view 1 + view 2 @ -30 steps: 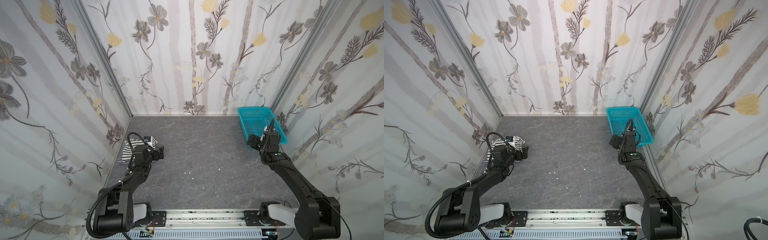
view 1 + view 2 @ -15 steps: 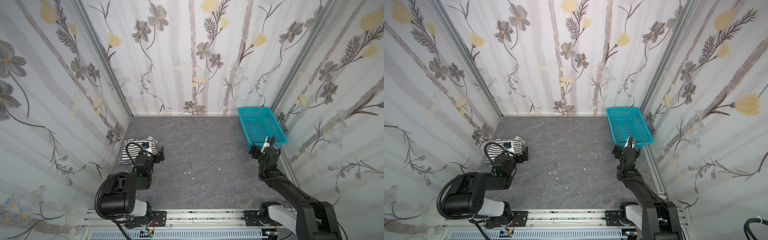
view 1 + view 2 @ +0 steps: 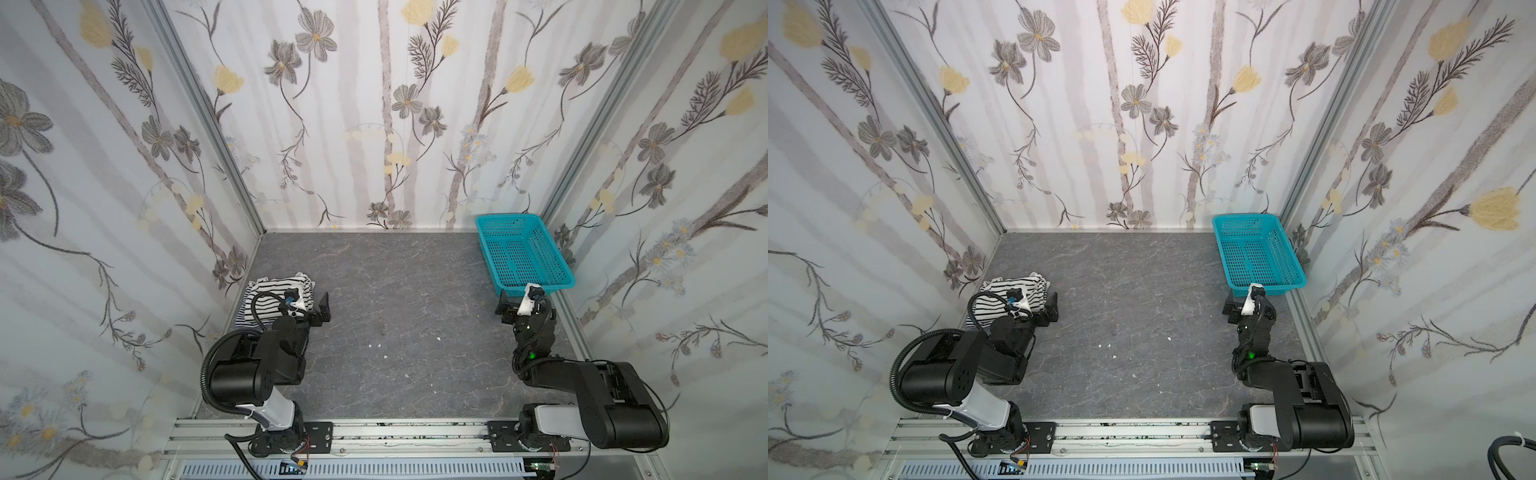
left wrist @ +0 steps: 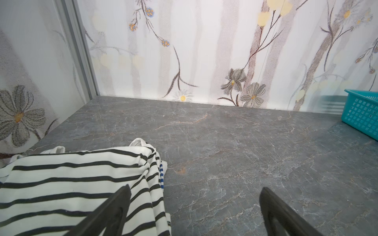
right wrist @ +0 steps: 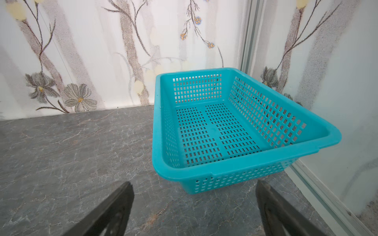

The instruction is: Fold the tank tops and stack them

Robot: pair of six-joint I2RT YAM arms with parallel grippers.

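1. The left gripper (image 4: 196,212) stood wide open and held nothing. One finger overlapped the pile's edge in the wrist view; contact could not be determined.
2. The right gripper (image 5: 194,210) stood wide open and empty, low over the table (image 3: 415,332).
3. The tank tops (image 3: 270,297) lay in one folded pile by the left wall. The black-and-white top (image 4: 71,183) lay uppermost, and the navy-striped top (image 4: 161,176) showed only as a sliver beneath it.
4. Step in hand: folding and stacking appeared complete. The next move called for no grasp, only clearance without dragging cloth.
5. White specks (image 3: 378,345) dotted mid-table.
6. The basket (image 3: 536,286) sat at the far right, holding nothing, well apart from the pile. Nothing obstructed either arm.
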